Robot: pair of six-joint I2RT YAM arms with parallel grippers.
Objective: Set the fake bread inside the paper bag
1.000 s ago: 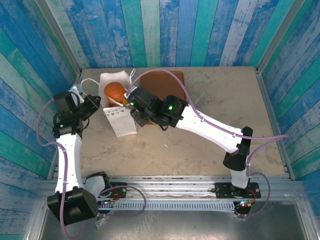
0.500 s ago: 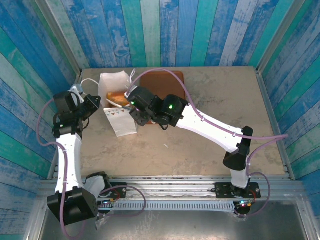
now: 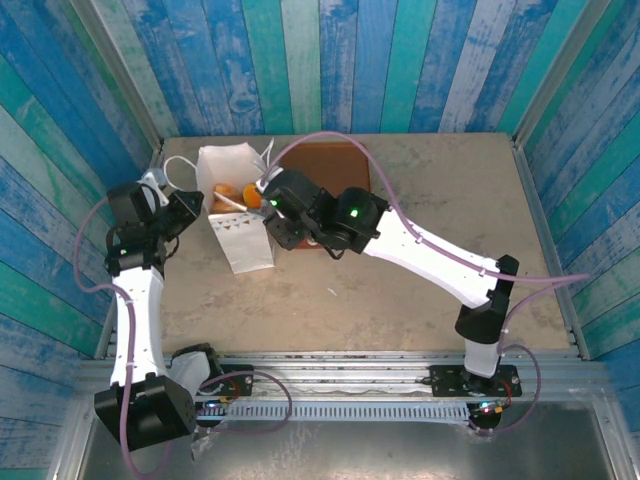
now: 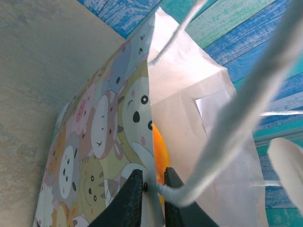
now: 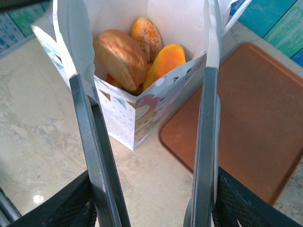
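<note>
Evidently the right claw (image 5: 139, 42) hangs empty, jaws apart, over the white paper bag with printed sides (image 5: 128, 118), whose rim the left claw (image 4: 152, 189) pinches. The glossy golden toy breads (image 5: 123, 56) lie inside. A finger snagging the white loop handle (image 4: 227, 123) could topple the bag onto the table (image 5: 38, 118).

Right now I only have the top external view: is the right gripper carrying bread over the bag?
Observer: No. The right wrist view shows the right gripper open and empty above the bag's mouth.
Operator: What's inside?
Observer: Three pieces show in the paper bag: a round bun, a speckled roll and an orange wedge.
Operator: Is the left arm holding the bag?
Observer: It looks so. In the left wrist view the left gripper is pinched on the bag's printed wall, by a handle cord.
</note>
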